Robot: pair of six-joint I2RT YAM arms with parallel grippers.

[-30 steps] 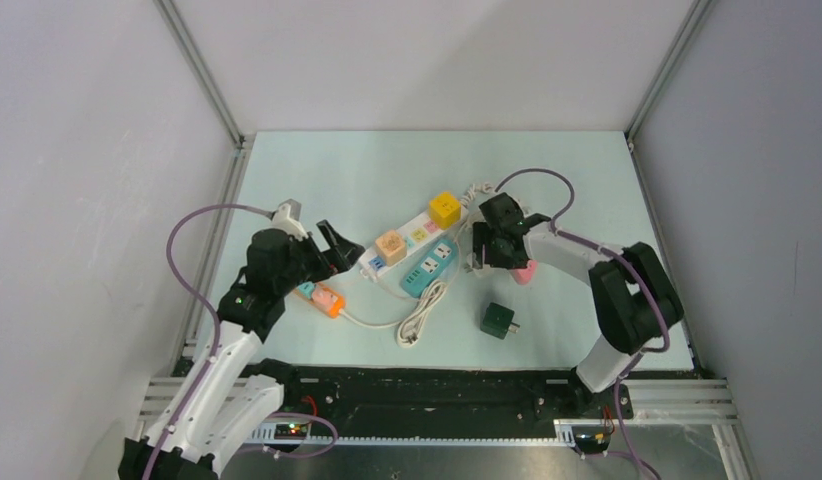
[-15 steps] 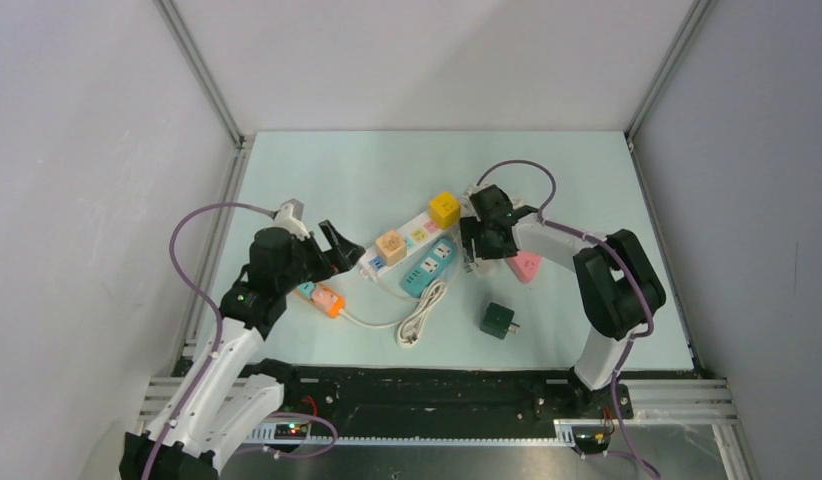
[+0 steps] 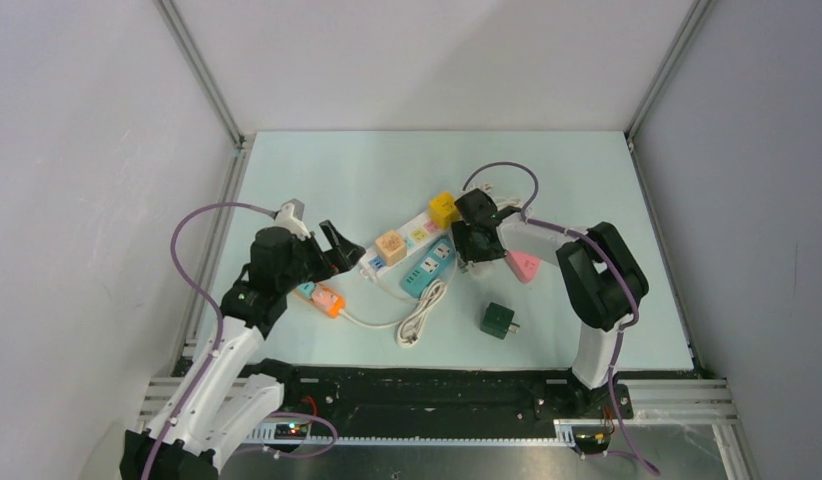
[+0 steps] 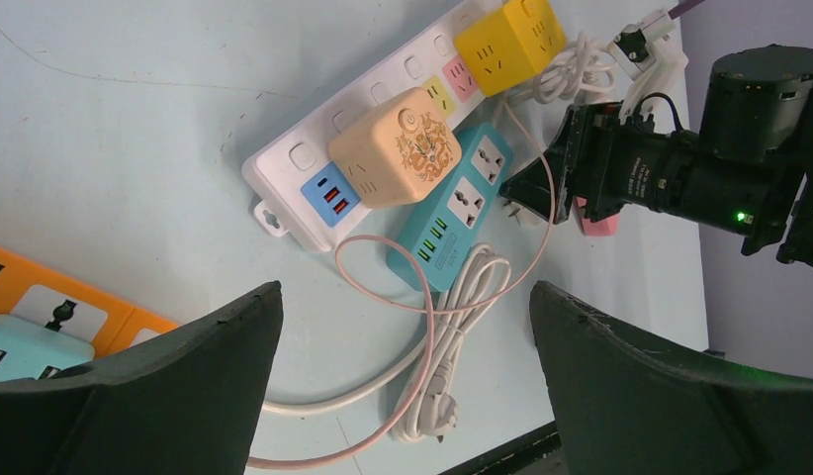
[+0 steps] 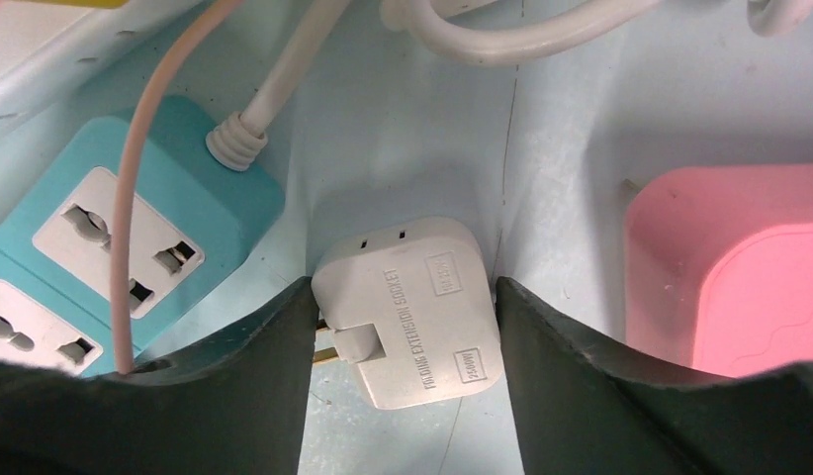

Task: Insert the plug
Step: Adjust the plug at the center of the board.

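Note:
My right gripper (image 5: 403, 332) is closing on a white folding plug adapter (image 5: 412, 297), its brass prongs pointing left. It is low over the table, just right of the teal power strip (image 5: 116, 237), whose sockets face up. In the top view the right gripper (image 3: 474, 245) is beside the teal strip (image 3: 430, 265). My left gripper (image 3: 337, 245) is open and empty, left of the white power strip (image 3: 412, 236). In the left wrist view the open left gripper (image 4: 403, 336) hovers over a coiled cable, and the teal strip (image 4: 452, 208) lies ahead.
The white strip carries a peach cube (image 3: 391, 246) and a yellow cube (image 3: 445, 209). A pink plug (image 3: 524, 265) lies right of my right gripper. A dark green cube (image 3: 500, 320), a coiled white cable (image 3: 419, 315) and an orange strip (image 3: 322, 297) lie nearer.
My right gripper has moved left and a little back, open, to the adapter, off the pink plug and up to the teal strip. The left arm has barely moved.

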